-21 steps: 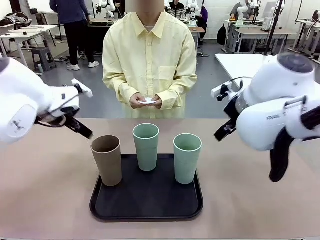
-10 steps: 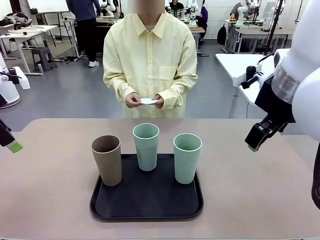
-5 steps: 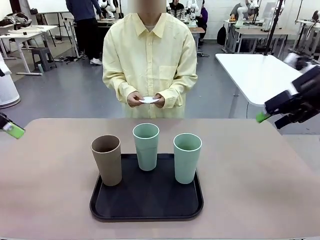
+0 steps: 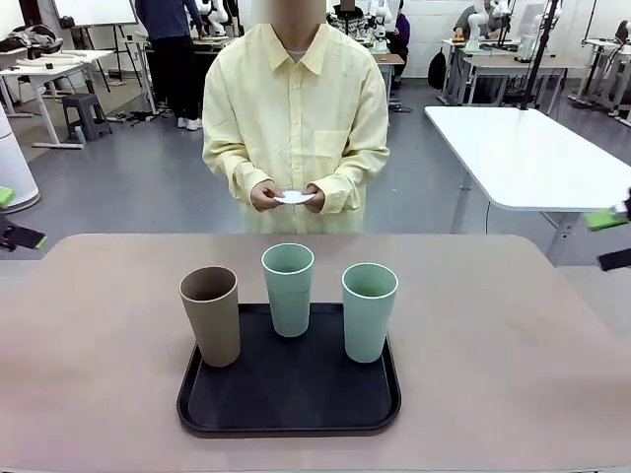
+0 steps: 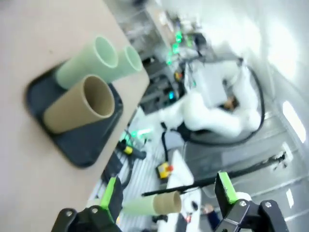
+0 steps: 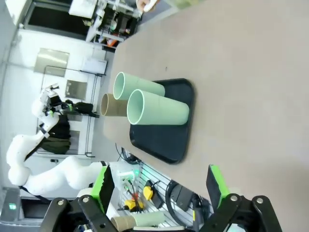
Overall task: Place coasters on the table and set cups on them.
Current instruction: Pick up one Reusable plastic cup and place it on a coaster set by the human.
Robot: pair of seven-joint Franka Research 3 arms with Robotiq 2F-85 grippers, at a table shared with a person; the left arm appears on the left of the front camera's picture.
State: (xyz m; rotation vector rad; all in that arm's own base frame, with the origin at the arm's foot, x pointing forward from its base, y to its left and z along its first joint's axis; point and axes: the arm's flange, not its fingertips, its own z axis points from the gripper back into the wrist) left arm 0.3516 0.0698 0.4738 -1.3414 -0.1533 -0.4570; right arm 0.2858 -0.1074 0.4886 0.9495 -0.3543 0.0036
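Three cups stand upright on a black tray (image 4: 289,399) near the table's (image 4: 493,335) front: a tan-brown cup (image 4: 210,315) at left, a mint cup (image 4: 288,289) behind the middle, another mint cup (image 4: 369,310) at right. Across the table a person holds the white coasters (image 4: 293,197) in both hands at waist height. My left gripper (image 4: 12,217) is open at the far left edge, well away from the cups. At the far right edge my right gripper (image 4: 611,239) is open too. The wrist views show the left gripper (image 5: 169,191) and the right gripper (image 6: 159,182) holding nothing, with the tan cup (image 5: 79,104) and a mint cup (image 6: 157,110) far off.
The tray (image 6: 166,140) takes up the table's middle front. Bare tabletop lies on both sides of it and between it and the person. A white table (image 4: 523,148) stands behind at the right, and more tables and people are farther back.
Both arms have drawn back outward, from beside the tray to the picture's left and right edges. The cups, the tray and the person's hands with the coasters have stayed put.
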